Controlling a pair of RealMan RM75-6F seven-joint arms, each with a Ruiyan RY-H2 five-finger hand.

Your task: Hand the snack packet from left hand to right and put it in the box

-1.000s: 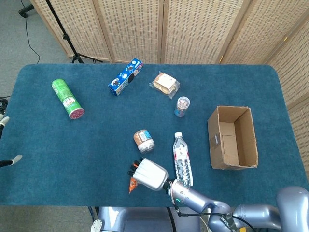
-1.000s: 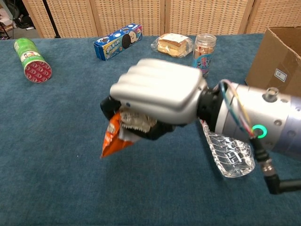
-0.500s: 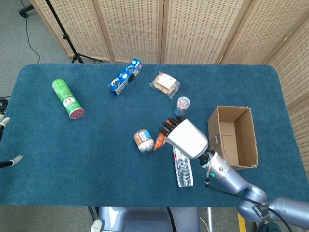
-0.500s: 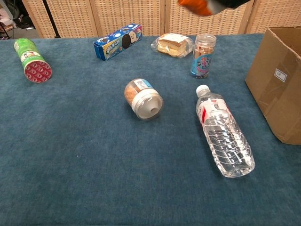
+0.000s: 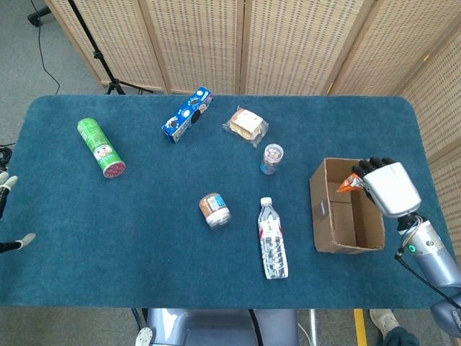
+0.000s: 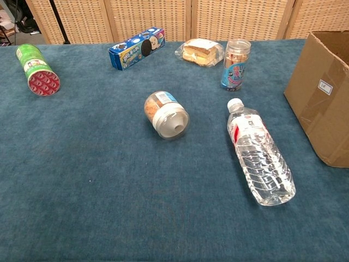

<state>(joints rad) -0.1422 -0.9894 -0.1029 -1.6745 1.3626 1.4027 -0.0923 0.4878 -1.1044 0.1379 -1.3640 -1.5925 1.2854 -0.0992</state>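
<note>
Presently, right hand [image 5: 389, 186] grips small orange snack packet [image 5: 348, 184] over open brown cardboard box [image 5: 331, 223]; risk: release near far-right wall lands outside.

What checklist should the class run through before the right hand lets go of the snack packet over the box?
1. Packet held: right hand grips the orange snack packet: ok.
2. Packet over the opening of the cardboard box: ok.
3. Box upright, flaps open: ok.
4. Box interior free of things: cannot tell, partly hidden.
5. Water bottle lies apart from the box: ok.
6. Left hand barely shows at the frame's edge, well away: ok.
</note>
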